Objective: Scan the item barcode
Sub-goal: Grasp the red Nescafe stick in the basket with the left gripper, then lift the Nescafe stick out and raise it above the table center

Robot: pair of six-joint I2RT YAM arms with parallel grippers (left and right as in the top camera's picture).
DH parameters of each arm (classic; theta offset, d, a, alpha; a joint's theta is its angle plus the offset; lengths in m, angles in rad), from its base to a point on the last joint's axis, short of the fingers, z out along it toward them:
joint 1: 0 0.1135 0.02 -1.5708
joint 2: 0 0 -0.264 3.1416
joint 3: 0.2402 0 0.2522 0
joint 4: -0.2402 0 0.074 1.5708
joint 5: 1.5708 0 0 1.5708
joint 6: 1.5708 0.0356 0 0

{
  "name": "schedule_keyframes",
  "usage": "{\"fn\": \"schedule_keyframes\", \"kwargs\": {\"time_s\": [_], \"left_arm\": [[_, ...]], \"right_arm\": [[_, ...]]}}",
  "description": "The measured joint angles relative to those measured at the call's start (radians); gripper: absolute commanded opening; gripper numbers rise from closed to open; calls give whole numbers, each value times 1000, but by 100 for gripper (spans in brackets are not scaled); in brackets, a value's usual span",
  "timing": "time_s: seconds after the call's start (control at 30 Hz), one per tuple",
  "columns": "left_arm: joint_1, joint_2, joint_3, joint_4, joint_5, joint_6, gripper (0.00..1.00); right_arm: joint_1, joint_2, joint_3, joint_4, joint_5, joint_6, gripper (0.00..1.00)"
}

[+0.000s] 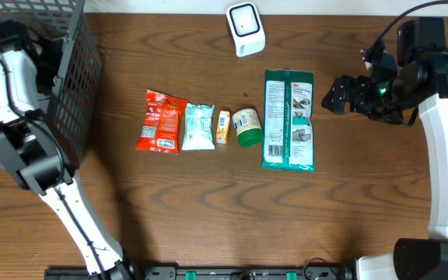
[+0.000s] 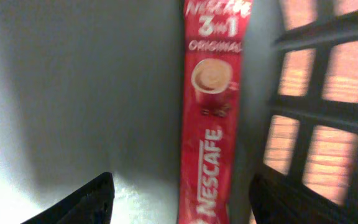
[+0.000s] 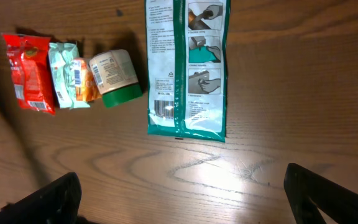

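Note:
In the left wrist view a red Nescafe 3in1 stick [image 2: 211, 124] lies lengthwise on the basket's grey floor, next to the black mesh wall [image 2: 319, 106]. My left gripper [image 2: 180, 186] hangs over it with its jaws apart. The stick runs between the fingers, nearer the right one, and I see no contact. In the overhead view that arm reaches down into the basket [image 1: 76, 78] at the far left. The white scanner [image 1: 245, 29] stands at the table's back. My right gripper [image 1: 334, 95] [image 3: 182, 186] hovers open over bare wood, just right of the green wipes pack [image 1: 288, 119].
A row lies mid-table: a red snack packet [image 1: 160, 120], a pale green packet [image 1: 197, 127], a small orange item [image 1: 222, 126] and a green-lidded jar [image 1: 247, 127]. The wipes pack [image 3: 187, 68] shows a barcode at its lower left.

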Motion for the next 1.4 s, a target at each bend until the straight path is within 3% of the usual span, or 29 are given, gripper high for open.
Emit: {"fn": "schedule_keyframes", "kwargs": {"time_s": [0.1,0.27,0.43,0.57,0.67,0.7,0.73,1.13,1.4], "left_arm": [[-18,5,0,10,-63,1,67],[-32,6,-1,17,-127,3,50],[-38,6,-3,21,-267,-62,49],[-28,6,-3,16,-335,-116,28],[-21,6,-3,11,-360,-151,22],[-19,6,-3,10,-369,-159,11],[-18,6,-3,9,-375,-165,7],[-14,-36,-8,3,-404,-261,7],[-9,-392,-19,8,-407,-428,7]], "right_arm": [[0,0,0,0,0,0,99],[0,0,0,0,0,0,99],[0,0,0,1,0,0,99],[0,0,0,0,0,0,99],[0,0,0,0,0,0,99],[0,0,0,1,0,0,99],[0,0,0,0,0,0,99],[0,0,0,1,0,0,99],[0,0,0,1,0,0,99]]}}
